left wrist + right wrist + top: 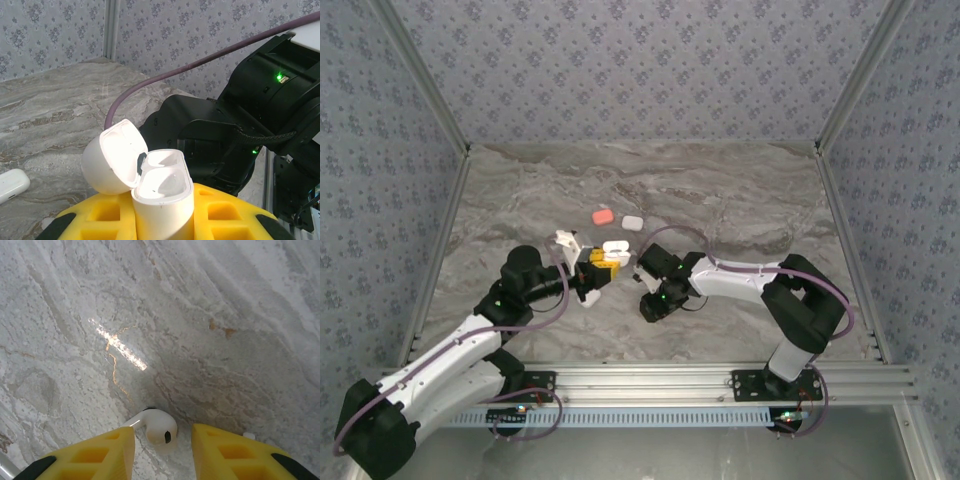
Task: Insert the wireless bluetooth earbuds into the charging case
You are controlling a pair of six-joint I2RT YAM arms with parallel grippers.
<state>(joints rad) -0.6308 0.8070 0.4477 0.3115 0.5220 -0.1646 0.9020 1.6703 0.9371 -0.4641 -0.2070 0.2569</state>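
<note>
**Earbud lies between the right arm's spread fingers, stem pointing sideways**

The earbud [159, 427] lies on the marble table [210, 310]. In the right wrist view it sits low in the frame, directly ahead of the right gripper [162, 431], whose yellow fingers [95, 455] stand apart on either side of it. There is bare stone between the bud's rounded head and the finger on the right of that view. Its long axis runs across the gap, not along it. The head sits near the middle and the thin stem reaches toward the finger on the left of that view, where I cannot tell whether it touches. Closing from this pose would probably press the bud end to end, so a small wrist turn looks worth considering.

The charging case [164, 186] is well off the table, clamped upright in the left gripper [162, 214]. Its lid [114, 159] is swung open to one side. The sockets look vacant, though the white interior makes that hard to judge.

The right arm is plainly the nearer one to the bud. From overhead, the case in the left arm sits just to the left of the right arm's wrist and slightly farther back, so the carry would be short.

Farther back on the table, the overhead view also shows a coral case [603, 215] and a closed white case [632, 223] near each other. The left wrist view shows the open mouth of the held case. The bud's orientation can be read from the right wrist view.
</note>
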